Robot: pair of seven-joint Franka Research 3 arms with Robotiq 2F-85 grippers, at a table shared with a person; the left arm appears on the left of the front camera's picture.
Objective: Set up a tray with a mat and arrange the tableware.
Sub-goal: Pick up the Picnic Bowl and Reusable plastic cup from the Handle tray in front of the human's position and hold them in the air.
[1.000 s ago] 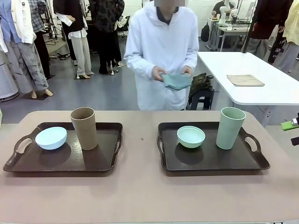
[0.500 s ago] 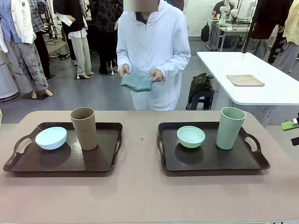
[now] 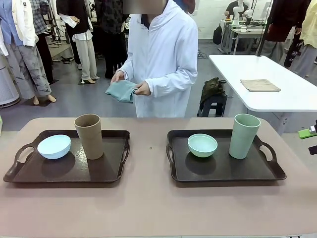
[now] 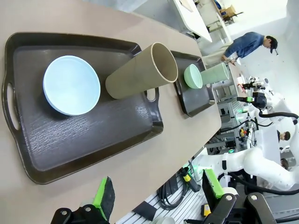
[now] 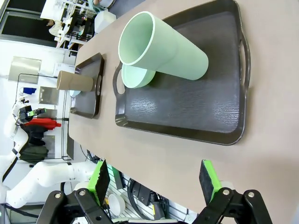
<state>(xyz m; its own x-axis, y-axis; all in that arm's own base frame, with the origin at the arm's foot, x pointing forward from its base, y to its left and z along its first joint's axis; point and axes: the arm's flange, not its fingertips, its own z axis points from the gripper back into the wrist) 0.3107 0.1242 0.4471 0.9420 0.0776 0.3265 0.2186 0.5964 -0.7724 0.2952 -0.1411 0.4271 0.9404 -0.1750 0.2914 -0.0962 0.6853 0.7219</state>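
Left end effector (image 4: 156, 191) & right end effector (image 5: 154, 179) hang back from the trays w/ jaws apart and empty, I think to leave room for the person. On the beige tabletop (image 3: 148, 208), the pale blue round bowl (image 3: 54, 146) & tall brown cup (image 3: 89, 136) stand on the left dark brown handled tray (image 3: 29, 173), and the mint green bowl (image 3: 202, 145) & pale green cup (image 3: 244, 136) on the right tray (image 3: 223, 174). The folded teal cloth mat (image 3: 121, 90) is in the person's hands, not yet laid.

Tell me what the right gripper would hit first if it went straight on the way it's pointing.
Most likely the tabletop just short of the dark tray holding the pale green cup, or that tray's near rim; depth is unclear. The right gripper is open.
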